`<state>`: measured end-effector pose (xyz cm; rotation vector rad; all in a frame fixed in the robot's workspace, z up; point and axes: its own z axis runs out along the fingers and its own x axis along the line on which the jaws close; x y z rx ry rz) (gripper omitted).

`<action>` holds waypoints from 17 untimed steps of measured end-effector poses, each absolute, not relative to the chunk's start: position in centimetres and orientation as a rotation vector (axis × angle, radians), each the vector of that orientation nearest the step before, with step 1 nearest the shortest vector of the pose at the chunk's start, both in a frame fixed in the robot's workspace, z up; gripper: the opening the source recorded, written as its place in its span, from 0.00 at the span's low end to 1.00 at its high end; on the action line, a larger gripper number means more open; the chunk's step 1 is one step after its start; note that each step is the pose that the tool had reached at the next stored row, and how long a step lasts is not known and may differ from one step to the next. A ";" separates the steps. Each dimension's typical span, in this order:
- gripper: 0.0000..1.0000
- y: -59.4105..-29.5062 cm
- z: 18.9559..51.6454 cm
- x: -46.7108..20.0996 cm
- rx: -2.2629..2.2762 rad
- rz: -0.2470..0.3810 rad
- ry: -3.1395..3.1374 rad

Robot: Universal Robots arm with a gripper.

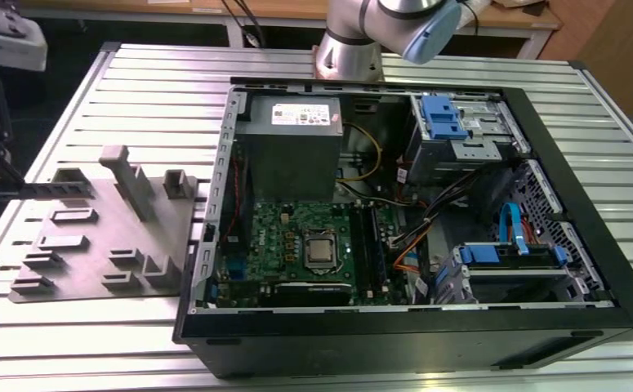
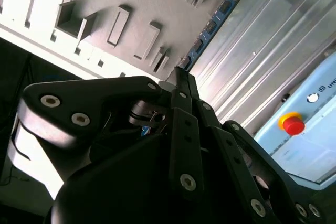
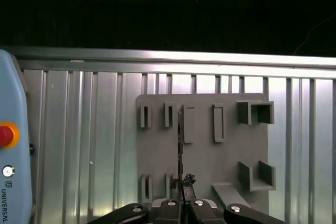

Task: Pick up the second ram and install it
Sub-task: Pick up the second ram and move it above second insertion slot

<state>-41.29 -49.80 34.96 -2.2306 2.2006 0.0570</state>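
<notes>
Slatted desk (image 3: 94,129) below, my end effector (image 2: 181,74) is clamped around the middle of the memory stick (image 2: 210,30), over the grey tray (image 3: 210,161) by the desk's edge. Even there, a short grip could let it pivot and snag a slot (image 3: 218,123).

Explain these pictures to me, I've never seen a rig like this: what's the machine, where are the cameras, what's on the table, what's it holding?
This is one robot arm with a two-finger gripper. The exterior view, from a camera off the arm, shows a slatted table carrying an open computer case with a green motherboard, and beside it a grey holder plate. Both wrist views come from cameras riding on the arm, looking past the gripper at that plate. The gripper is shut on the second ram, a thin blue memory stick, seen edge-on in the first wrist view. The red button sits on a pale control box.
</notes>
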 end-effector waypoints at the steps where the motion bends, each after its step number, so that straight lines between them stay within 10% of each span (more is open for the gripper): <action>1: 0.08 -49.8 35.4 -41.3 -2.231 0.057 2.201; 17: 0.08 -49.8 40.1 -41.1 -2.228 0.061 2.200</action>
